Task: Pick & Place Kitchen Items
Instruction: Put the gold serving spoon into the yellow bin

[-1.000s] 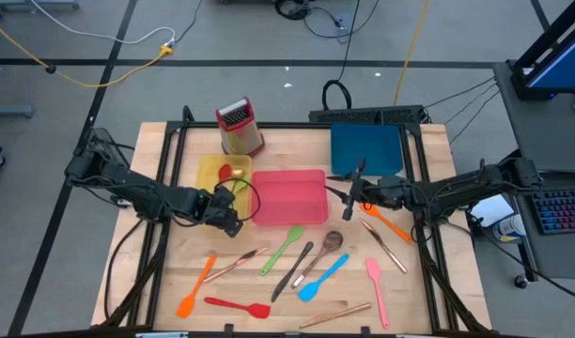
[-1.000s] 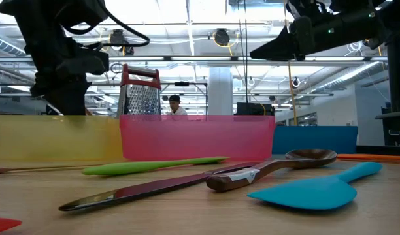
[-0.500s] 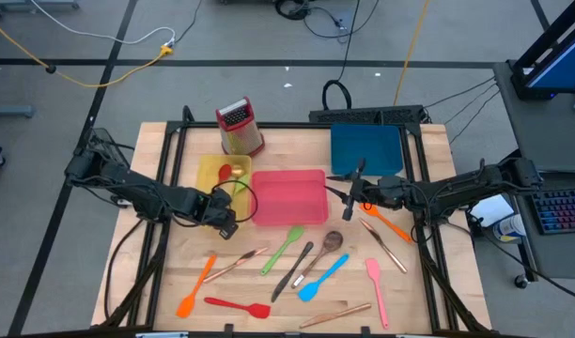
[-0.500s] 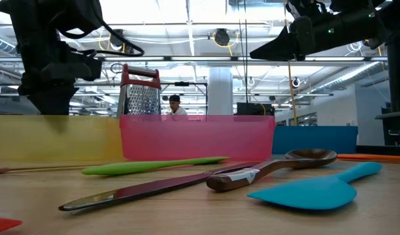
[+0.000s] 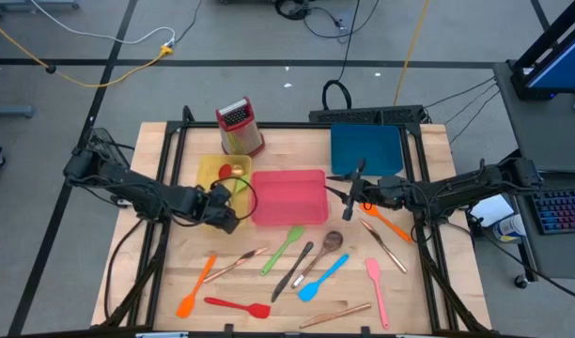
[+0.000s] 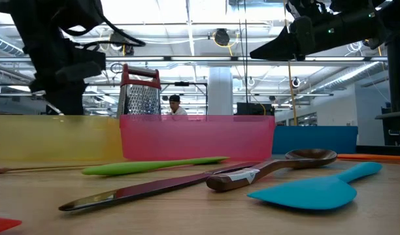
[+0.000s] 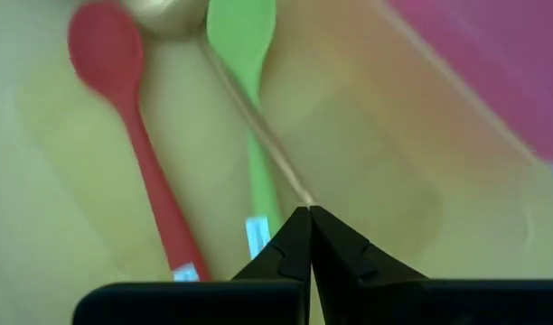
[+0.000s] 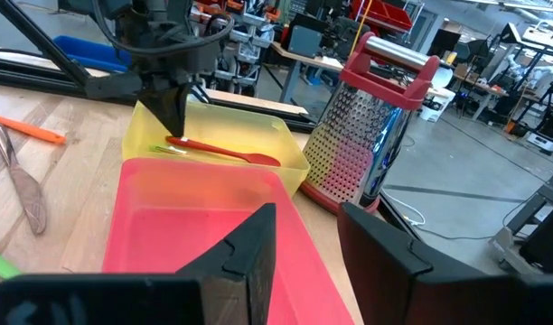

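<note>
My left gripper (image 5: 226, 202) is shut on a thin copper-coloured spoon (image 7: 249, 117) over the near right part of the yellow tray (image 5: 209, 167). A red spoon (image 7: 136, 135) and a green spatula (image 7: 249, 90) lie on that tray's floor. My right gripper (image 5: 349, 192) hangs open and empty between the pink tray (image 5: 287, 199) and the blue tray (image 5: 365, 150). Several more utensils lie flat on the table in front of the trays, among them a green spatula (image 5: 283, 249), a dark knife (image 5: 294, 270) and a blue spatula (image 5: 322, 278). My left gripper pinches the free end of the copper-coloured spoon's thin handle (image 7: 299, 197) between its two fingertips. The fingers come from above, pointing down into the yellow tray (image 8: 173, 117). The handle runs away from the fingers to the spoon's bowl (image 7: 168, 11) beside the red spoon's bowl.
A red-topped metal grater (image 5: 239, 127) stands behind the yellow tray. On the table's near half lie orange (image 5: 195, 286), red (image 5: 236, 306) and pink (image 5: 376, 291) spatulas, a wooden spoon (image 5: 327, 246) and copper cutlery (image 5: 386, 246). A person shows far off in the low view (image 6: 174, 104).
My left gripper has moved a little toward the table's far edge, farther over the yellow tray, staying shut. My right arm has kept still.
</note>
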Tool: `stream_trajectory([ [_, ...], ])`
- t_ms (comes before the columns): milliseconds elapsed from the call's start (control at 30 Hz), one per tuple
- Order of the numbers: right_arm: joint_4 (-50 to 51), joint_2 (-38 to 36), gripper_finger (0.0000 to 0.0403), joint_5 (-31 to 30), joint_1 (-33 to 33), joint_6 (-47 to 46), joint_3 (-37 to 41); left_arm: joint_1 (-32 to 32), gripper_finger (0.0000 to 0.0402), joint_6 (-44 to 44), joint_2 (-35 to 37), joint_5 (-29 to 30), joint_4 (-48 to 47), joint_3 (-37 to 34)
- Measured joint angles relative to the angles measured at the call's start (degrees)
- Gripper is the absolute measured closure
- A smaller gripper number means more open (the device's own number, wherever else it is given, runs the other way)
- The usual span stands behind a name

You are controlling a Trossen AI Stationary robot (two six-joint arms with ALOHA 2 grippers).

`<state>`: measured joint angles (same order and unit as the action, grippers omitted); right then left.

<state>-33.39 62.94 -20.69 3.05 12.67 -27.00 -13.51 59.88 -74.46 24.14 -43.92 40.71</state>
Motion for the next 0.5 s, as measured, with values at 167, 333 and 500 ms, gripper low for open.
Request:
stream_trajectory([
  [167,-0.02,0.0,0.0289,0.0,0.0,-0.01,0.01,0.81,0.0393,-6.73,-0.51,0.98,6.45,0.0],
  [333,0.0,0.0,0.0289,-0.01,0.0,-0.01,0.01,1.65,0.0398,-11.42,-0.55,1.03,11.43,0.0],
  [500,0.01,0.0,0.0289,0.0,0.0,-0.01,0.0,3.19,0.0392,-10.78,-0.55,1.62,10.81,0.0],
])
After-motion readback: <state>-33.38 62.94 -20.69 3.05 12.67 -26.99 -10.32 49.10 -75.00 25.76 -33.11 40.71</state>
